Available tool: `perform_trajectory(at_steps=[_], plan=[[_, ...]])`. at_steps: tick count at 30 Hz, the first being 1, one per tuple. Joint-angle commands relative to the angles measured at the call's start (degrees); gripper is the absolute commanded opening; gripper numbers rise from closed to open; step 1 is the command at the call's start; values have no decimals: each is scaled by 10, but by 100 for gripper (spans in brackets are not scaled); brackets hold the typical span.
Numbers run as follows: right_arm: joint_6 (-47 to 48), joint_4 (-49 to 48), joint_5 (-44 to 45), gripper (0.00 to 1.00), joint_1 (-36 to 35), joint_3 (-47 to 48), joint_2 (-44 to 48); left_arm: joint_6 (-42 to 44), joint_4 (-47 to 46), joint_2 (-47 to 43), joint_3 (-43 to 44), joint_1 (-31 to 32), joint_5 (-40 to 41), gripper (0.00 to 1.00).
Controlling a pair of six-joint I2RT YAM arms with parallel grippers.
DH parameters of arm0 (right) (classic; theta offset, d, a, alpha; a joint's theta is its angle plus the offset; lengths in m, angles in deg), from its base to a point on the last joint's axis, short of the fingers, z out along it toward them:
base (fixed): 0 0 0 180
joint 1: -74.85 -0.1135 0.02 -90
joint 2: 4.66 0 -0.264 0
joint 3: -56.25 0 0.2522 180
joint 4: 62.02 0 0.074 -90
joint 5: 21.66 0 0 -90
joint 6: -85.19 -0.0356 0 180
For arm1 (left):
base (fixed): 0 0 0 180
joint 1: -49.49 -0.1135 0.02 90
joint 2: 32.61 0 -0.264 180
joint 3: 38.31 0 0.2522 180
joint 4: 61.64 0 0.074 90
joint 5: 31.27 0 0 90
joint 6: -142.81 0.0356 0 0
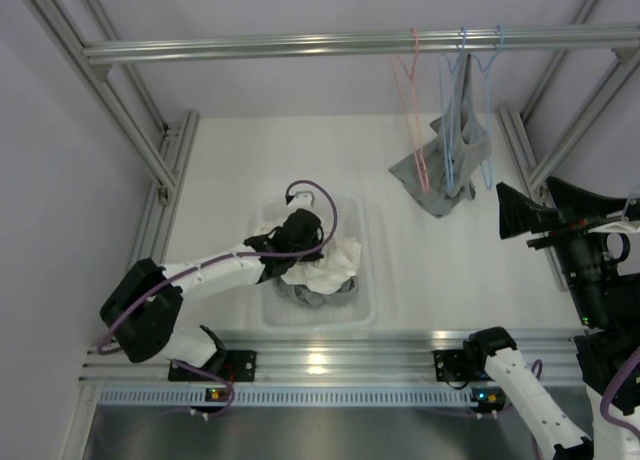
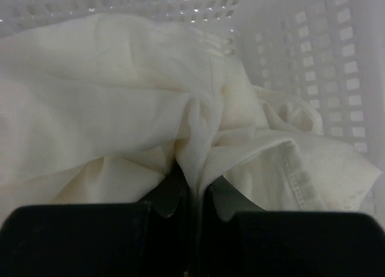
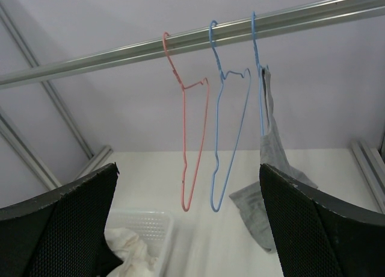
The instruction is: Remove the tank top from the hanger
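A grey tank top (image 1: pixel 452 155) hangs by one strap from a blue hanger (image 3: pixel 260 78) on the rail, its lower part draped on the table; in the right wrist view the tank top (image 3: pixel 274 153) is at the right. My right gripper (image 1: pixel 535 205) is open, to the right of the tank top and apart from it, with nothing between its fingers (image 3: pixel 325 229). My left gripper (image 1: pixel 310 258) is down in the white basket (image 1: pixel 365 310), shut on a fold of a white garment (image 2: pixel 195 162).
An empty red hanger (image 3: pixel 187 138) and an empty blue hanger (image 3: pixel 231 138) hang left of the loaded one on the metal rail (image 1: pixel 300 46). The basket also holds a grey cloth (image 1: pixel 315 297) under the white garment. Frame posts (image 1: pixel 140 130) stand on both sides.
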Motion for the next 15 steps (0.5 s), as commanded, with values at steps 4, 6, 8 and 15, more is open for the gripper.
perform_trajectory(at_steps=[4,6,8,15], plan=[[1,-32,-9,99,-7,4,-8,32,114,98,79,-20,-25,0],[1,-32,-10,99,-6,5,-9,36,116,65,73,-20,0,15],[1,-32,-10,99,-7,0,-11,48,123,18,72,-19,17,43],[-3,-41,-13,100,-6,-16,-21,65,185,-124,119,-19,55,99]])
